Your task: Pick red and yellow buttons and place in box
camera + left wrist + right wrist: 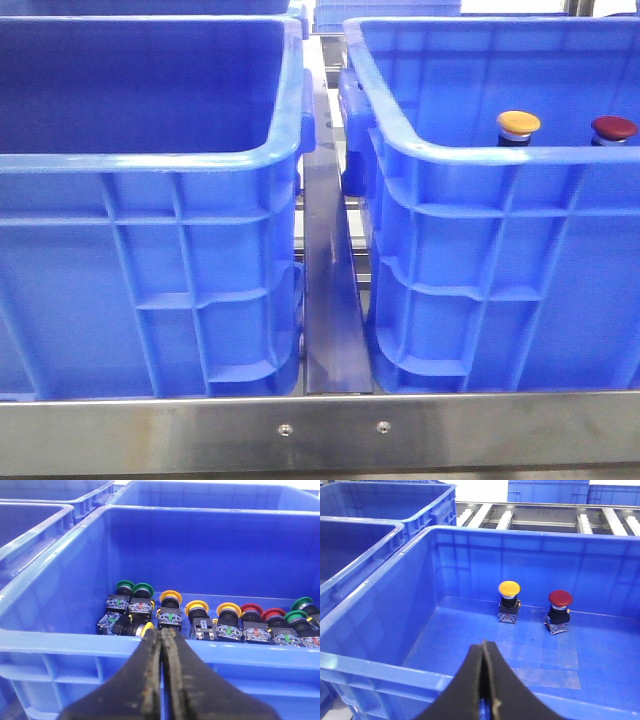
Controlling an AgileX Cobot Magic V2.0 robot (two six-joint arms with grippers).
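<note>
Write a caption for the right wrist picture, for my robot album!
Shut right gripper above a blue crate holding one yellow button and one red button.

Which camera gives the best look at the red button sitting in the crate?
The right wrist view: the red button stands upright, cap and body fully visible, beside the yellow button. The front view shows only its cap above the crate rim. The left wrist view shows a different crate.

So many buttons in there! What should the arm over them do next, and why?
Probably open the left gripper and dip toward a loose yellow button in the stocked crate: it is shut, empty, at the near rim. A placed yellow button and a red button already stand in the box.
</note>
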